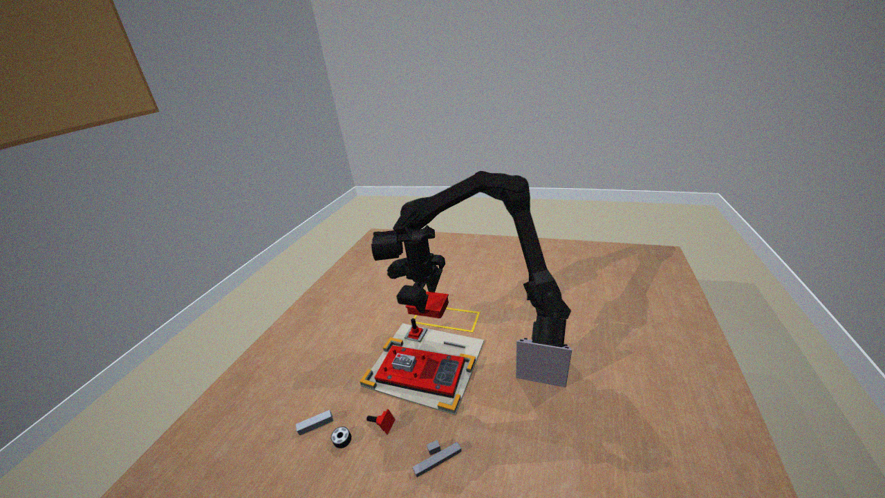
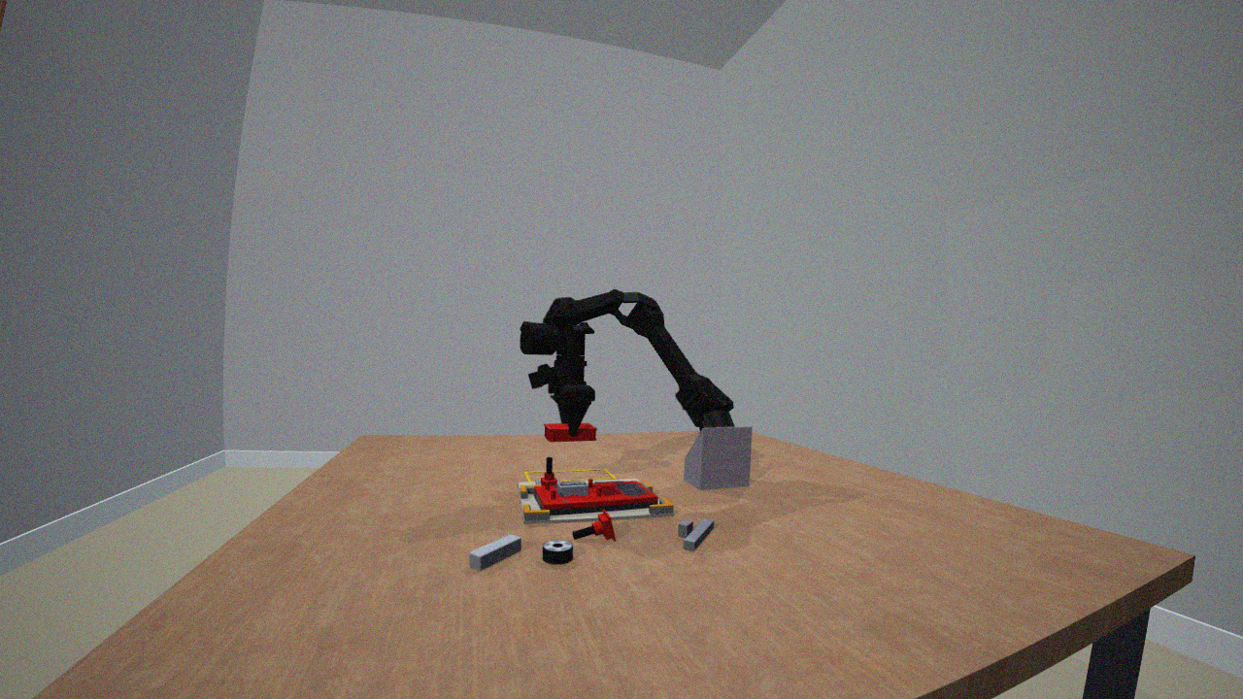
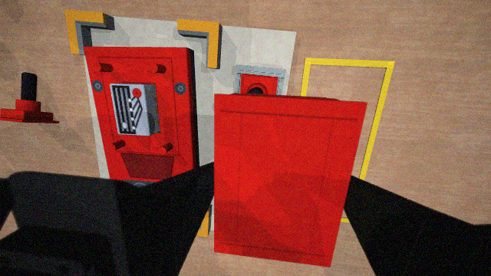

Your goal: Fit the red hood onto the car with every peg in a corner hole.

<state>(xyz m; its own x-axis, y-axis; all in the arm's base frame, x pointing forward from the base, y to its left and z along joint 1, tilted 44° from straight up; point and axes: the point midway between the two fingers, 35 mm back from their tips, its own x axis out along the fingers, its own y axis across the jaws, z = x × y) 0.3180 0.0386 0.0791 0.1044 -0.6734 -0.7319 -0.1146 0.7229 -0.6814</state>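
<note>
The red hood (image 1: 436, 304) (image 2: 555, 432) (image 3: 284, 172) is held in the air, roof up and roughly level. My gripper (image 3: 277, 175) is shut on its two long sides. The hood hangs above the table behind the jig, clear of the car. The red chassis (image 1: 420, 382) (image 2: 615, 500) (image 3: 142, 169) lies in the jig with the grey engine block (image 1: 403, 361) (image 2: 572, 489) (image 3: 132, 109) on its deck. Four short pegs stand around the engine, such as one peg (image 3: 161, 68) near a deck corner. The holes under the hood are hidden.
A red piece with an upright black post (image 1: 413, 326) (image 2: 549, 466) stands on the jig plate (image 1: 473, 342) (image 3: 257, 40), close to the hood. Orange corner brackets (image 1: 448, 405) (image 3: 215, 42) surround the chassis. Another red-and-black piece (image 1: 386, 420) (image 3: 28, 92), a wheel (image 1: 341, 436) and grey bars (image 1: 314, 422) lie in front.
</note>
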